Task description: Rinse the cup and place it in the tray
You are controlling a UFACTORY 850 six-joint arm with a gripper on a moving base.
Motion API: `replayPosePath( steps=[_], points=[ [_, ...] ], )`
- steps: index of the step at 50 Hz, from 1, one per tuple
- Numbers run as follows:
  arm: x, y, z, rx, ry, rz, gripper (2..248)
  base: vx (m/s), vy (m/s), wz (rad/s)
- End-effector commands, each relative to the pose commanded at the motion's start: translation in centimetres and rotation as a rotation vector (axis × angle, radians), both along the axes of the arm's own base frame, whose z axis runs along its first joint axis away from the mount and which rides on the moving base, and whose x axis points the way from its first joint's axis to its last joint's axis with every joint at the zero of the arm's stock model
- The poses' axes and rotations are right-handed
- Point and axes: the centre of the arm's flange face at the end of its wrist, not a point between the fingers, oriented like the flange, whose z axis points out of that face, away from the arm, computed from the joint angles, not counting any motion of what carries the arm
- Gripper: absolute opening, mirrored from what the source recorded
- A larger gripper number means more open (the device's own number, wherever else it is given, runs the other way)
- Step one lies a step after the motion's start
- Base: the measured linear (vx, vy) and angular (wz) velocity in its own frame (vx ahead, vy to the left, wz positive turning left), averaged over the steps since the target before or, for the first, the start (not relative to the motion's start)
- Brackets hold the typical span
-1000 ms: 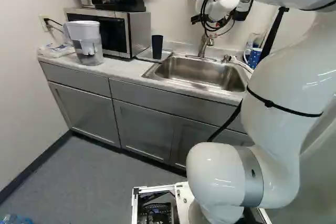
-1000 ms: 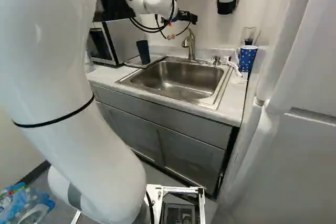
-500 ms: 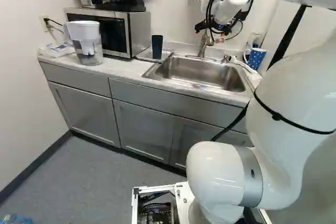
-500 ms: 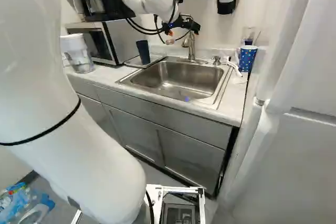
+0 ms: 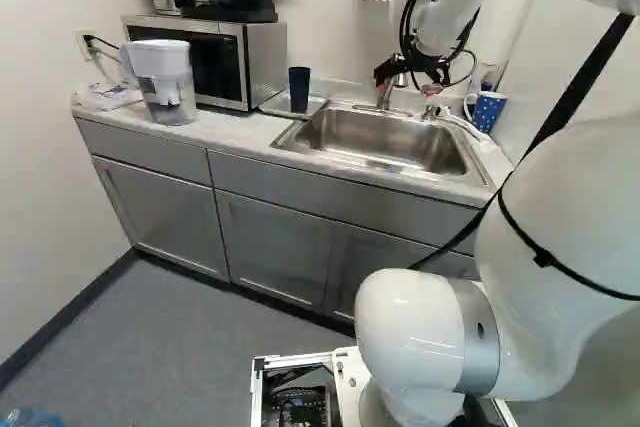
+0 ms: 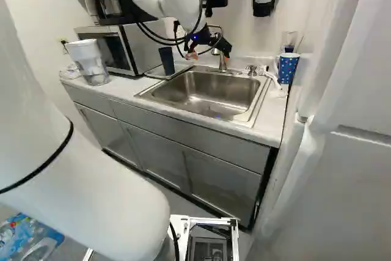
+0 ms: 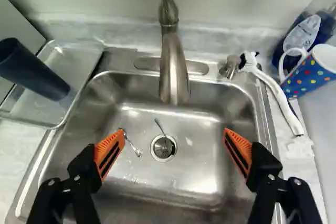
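My gripper [image 6: 206, 52] hangs over the back of the sink [image 6: 198, 112], near the faucet. In the wrist view the gripper [image 7: 174, 134] is open, its orange pads wide apart above the basin, with nothing held between them. A blue dotted mug [image 7: 311, 73] with a white handle stands on the counter beside the sink, on the brush side. Across the basin, a dark cup [image 7: 32, 69] stands on the clear tray [image 7: 52, 113]. The faucet [image 7: 174, 72] reaches over the basin ahead of the fingers.
A white brush [image 7: 275, 93] and a blue bottle [image 7: 307, 32] are near the mug. Small utensils [image 7: 132, 144] lie in the basin by the drain. A microwave [image 5: 215, 59] and a water pitcher [image 5: 165, 82] stand beyond the tray. A refrigerator [image 6: 342, 151] flanks the counter.
The arm has moved, lowering the gripper closer to the sink and faucet. The base, the mug, the dark cup and the tray have stayed where they were.
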Motion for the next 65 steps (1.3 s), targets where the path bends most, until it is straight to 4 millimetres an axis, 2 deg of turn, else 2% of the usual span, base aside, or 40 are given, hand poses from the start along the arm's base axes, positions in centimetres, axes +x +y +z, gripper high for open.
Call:
replayPosePath(
  steps=[5,17,65],
  points=[
    [-0.9,0.1,-0.3,0.013,0.044,-0.004,247,0.000,0.000,0.000],
    [-1.3,0.2,-0.7,0.033,0.112,-0.004,247,0.000,0.000,0.000],
    [-1.4,0.2,-0.7,0.035,0.117,-0.004,247,0.000,0.000,0.000]
  ],
)
